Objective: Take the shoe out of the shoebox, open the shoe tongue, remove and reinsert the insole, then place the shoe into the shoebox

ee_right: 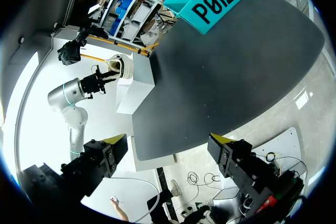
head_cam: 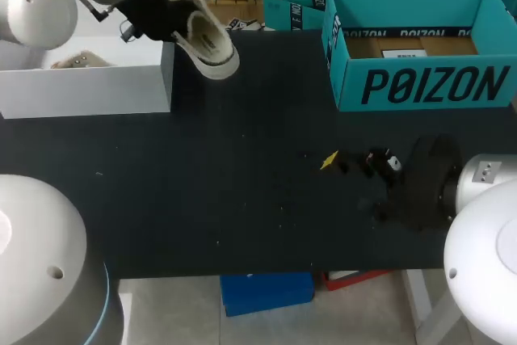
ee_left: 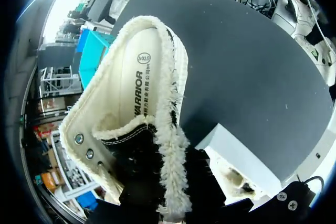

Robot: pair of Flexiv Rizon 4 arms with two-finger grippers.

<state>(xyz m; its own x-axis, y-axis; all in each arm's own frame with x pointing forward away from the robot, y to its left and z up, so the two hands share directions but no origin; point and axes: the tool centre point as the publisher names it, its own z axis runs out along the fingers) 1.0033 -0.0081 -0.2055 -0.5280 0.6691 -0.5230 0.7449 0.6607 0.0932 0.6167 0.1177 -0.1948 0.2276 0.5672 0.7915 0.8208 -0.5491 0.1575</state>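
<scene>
Well, the biggest worry is a drop. The desk [head_cam: 242, 183] is dark and wide, and the shoe [head_cam: 206, 42] hangs in the air over its far left part. If the hold slips, I think the shoe could fall onto the desk or roll off the edge.

The blue box [head_cam: 420, 86] stands at the far right, well apart from the shoe. The white box [head_cam: 89, 90] is at the left, and the shoe hangs just beside its corner. If the shoe comes down too close, it might bump that wall and twist.

The shoe is tilted, with its open side up, so the insole [ee_left: 139, 77] shows inside. Its heel points away from the left gripper [head_cam: 166, 15]. That gripper is clamped on the fuzzy rim at one side of the opening, by the lace holes. Its yellow tips are hidden by the fluff. The rim looks soft, so I think the shoe could swing or slide out if it is pulled hard.

The right gripper [ee_right: 169, 142] has its fingers wide apart and holds nothing. It sits high over the near right part of the desk, far from the shoe. It may have a long way to come, and it could poke the shoe crooked if it misses the tongue.
</scene>
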